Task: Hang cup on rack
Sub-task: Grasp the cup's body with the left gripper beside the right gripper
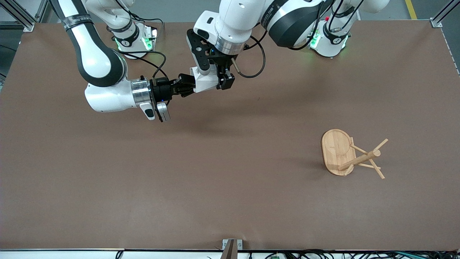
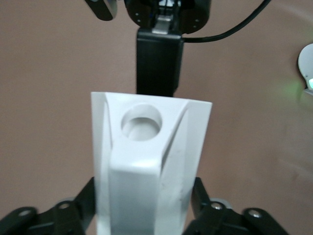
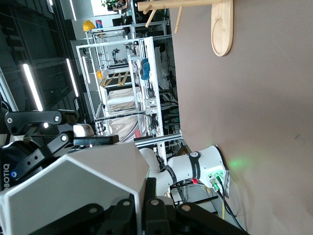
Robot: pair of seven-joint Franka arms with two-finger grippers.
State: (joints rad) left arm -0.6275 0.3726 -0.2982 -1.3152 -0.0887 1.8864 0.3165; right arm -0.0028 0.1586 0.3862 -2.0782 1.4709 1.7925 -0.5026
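Starting at the right arm's end of the worktop (image 1: 72,187), we see the right arm reaching out sideways, its right tool (image 1: 187,87) held in the air above the brown surface with its fingers clamped on the cup (image 1: 205,82). The cup is the small white faceted mug, and it hangs between the two arms, clear of the worktop, with a soft shadow on the surface below it. In the right wrist view we see a broad angular white face of the cup (image 3: 73,186) filling the lower part of the picture, with the black linkages of that tool pressed against it. Next comes the left arm, which bends down from its base and meets the same cup from above: the left tool (image 1: 222,80) has its fingers still wide open around the cup, so only the right tool grips it. From the left wrist we look straight along the cup's blocky handle (image 2: 146,161), pierced by a round hole. Farther toward the left arm's end, and nearer the front camera than the cup, we find the rack (image 1: 350,154), well apart from both tools. The bamboo mug tree stands upright, its oval base flat on the worktop and its post with thin pegs pointing up.
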